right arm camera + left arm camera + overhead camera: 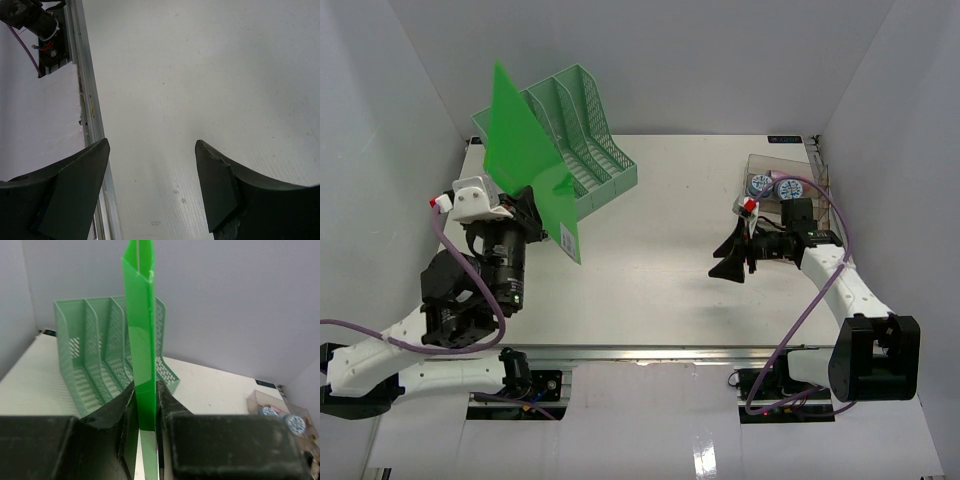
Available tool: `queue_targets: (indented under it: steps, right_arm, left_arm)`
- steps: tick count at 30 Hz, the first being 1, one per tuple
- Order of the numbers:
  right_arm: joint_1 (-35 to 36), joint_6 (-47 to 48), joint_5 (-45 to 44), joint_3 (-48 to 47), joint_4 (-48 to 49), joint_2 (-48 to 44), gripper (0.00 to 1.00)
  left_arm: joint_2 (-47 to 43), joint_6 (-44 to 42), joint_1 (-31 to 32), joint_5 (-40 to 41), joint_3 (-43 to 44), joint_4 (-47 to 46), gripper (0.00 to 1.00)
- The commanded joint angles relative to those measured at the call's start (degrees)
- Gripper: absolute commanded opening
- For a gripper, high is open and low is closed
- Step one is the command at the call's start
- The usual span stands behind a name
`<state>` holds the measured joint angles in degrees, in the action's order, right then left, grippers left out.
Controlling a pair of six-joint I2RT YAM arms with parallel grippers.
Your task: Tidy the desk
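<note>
Left arm holds a green folder (523, 135) upright in front of the rack (588, 125).

The folder is a thin plastic sheet, likely light, bendy and slick, so it is best pinched low near one edge. The left end effector (146, 405) does this, clenched on it edge-on, with the wrist raised and tipped toward the rack at the far left of the bench (660, 250). The bench lies flat beneath both arms. The right end effector (731, 262) hangs released, jaws wide, low over bare bench.
</note>
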<state>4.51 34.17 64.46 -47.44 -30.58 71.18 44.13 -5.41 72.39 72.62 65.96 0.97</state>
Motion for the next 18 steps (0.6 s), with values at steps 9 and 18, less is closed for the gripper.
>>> queue_targets:
  steps: [9,18]
  right_arm:
    - [-0.4,-2.4,0.3,1.2,3.6,-1.9,0.75]
    - [-0.4,-2.8,-0.3,2.2,4.3,-2.7,0.75]
  left_arm:
    - [16.8,-43.0,-14.0,0.6,9.0,-33.0,0.0]
    - [32.3,-3.3,-31.7,-14.8,31.5,18.4,0.0]
